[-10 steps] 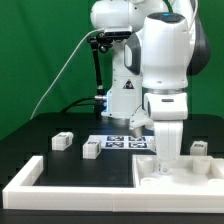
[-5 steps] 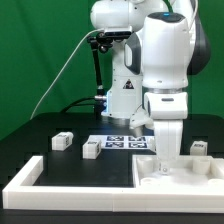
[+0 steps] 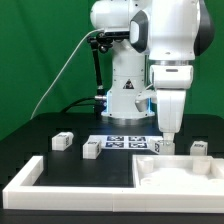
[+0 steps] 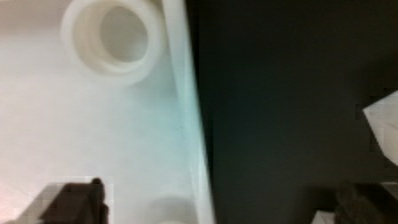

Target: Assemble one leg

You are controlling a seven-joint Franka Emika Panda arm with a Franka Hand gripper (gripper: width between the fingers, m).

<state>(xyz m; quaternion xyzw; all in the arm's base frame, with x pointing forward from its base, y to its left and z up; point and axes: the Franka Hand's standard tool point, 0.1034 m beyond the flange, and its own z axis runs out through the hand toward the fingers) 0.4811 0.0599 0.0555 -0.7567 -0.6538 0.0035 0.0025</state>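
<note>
Fingers (image 3: 170,123) spread apart, nothing between them. They hang above bench (image 3: 60,165), over far edge of square panel (image 3: 185,172). Leg (image 3: 163,147) sits on bench just below fingers, by panel's far edge, not gripped. Second leg (image 3: 199,147) to exterior view's right of it. Third leg (image 3: 91,148) and fourth leg (image 3: 62,141) to exterior view's left of marker board (image 3: 125,141). Border rail (image 3: 60,203) runs along near side. Wrist view: fingers (image 4: 71,200) wide apart, panel edge and dark bench between them; round socket (image 4: 111,35) in panel.
</note>
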